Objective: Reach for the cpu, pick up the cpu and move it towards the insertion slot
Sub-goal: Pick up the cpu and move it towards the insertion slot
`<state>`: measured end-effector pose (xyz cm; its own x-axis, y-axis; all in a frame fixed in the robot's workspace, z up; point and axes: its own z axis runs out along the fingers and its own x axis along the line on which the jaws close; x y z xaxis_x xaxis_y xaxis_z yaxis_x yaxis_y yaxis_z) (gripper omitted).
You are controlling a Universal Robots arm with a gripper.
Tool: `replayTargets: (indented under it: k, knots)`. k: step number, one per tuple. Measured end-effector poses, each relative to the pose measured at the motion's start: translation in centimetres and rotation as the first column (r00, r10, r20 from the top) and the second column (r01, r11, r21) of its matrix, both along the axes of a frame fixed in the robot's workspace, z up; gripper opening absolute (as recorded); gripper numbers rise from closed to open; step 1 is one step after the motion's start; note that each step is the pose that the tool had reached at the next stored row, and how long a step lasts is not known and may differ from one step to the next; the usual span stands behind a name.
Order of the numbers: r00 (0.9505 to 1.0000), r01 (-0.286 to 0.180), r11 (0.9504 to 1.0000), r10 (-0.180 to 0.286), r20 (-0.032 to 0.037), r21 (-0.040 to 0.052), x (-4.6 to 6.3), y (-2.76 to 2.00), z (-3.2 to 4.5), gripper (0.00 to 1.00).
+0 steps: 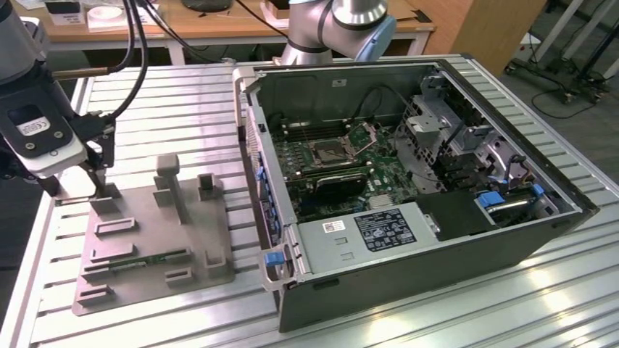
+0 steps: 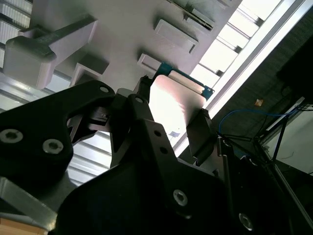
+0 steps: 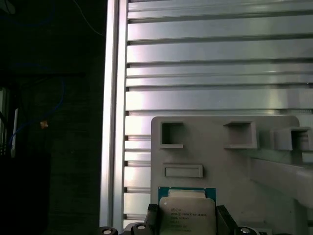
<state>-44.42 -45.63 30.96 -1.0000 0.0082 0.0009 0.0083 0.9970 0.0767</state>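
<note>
The end effector (image 1: pixel 77 190) stood at the exterior view's left, its two dark, angular fingers pointing down onto the far corner of a matte grey plastic tray (image 1: pixel 155 239). The tray was moulded with rectangular recesses and upright blocks. In both wrist views the fingers (image 3: pixel 152 219) flanked the cpu (image 3: pixel 187 215) and lay against two opposite edges, so the end effector looked closed on it. Whether the chip had left the tray's surface could not be told.

The cpu was a small flat square. Its smooth metal top had rounded corners and caught a bright glare in the second wrist view (image 2: pixel 176 105), and a thin green rim showed along one side.

A slim green memory strip (image 1: pixel 135 262) lay in a recess near the tray's lower edge in the exterior view. The tray rested on a ribbed aluminium tabletop (image 1: pixel 174 94) made of long parallel slats.

At the centre of the exterior view an open, dark metal computer case (image 1: pixel 435 254) lay on its side. Inside it, the insertion slot (image 1: pixel 327 152) showed as a dark square framed in silvery metal, with its hinged bracket (image 1: pixel 370 134) tipped up. It was well apart from the cpu.
</note>
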Motion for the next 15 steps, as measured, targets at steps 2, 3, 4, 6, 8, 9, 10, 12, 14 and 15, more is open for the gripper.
replayTargets:
  k: [2, 3, 4, 6, 8, 9, 10, 12, 14, 15]
  knots:
    - [1.0, 0.0, 1.0, 0.0, 0.0, 0.0, 0.0, 0.0, 0.1, 0.54]
    - [1.0, 0.0, 1.0, 0.0, 0.0001, 0.0, 0.0, 0.0, 0.14, 0.54]
    - [1.0, 0.0, 1.0, 0.0, 0.0, 0.0, -0.01, 0.0, 0.19, 0.54]
    - [1.0, 0.0, 1.0, 0.0, 0.0002, 0.0, -0.01, 0.0, 0.29, 0.54]
    - [1.0, 0.0, 1.0, 0.0, 0.0001, -0.0001, -0.02, 0.0, 0.38, 0.54]
    - [1.0, 0.0, 1.0, 0.0, 0.0002, 0.0, -0.02, 0.0, 0.43, 0.54]
    - [1.0, 0.0, 1.0, 0.0, 0.0002, -0.0001, -0.02, 0.0, 0.47, 0.54]
    - [1.0, 0.0, 1.0, 0.0, 0.0002, 0.0, -0.03, 0.0, 0.56, 0.54]
    - [1.0, 0.0, 1.0, 0.0, 0.0003, 0.0, -0.03, 0.0, 0.64, 0.54]
    - [1.0, 0.0, 1.0, 0.0, 0.0003, -0.0001, -0.03, 0.0, 0.69, 0.54]
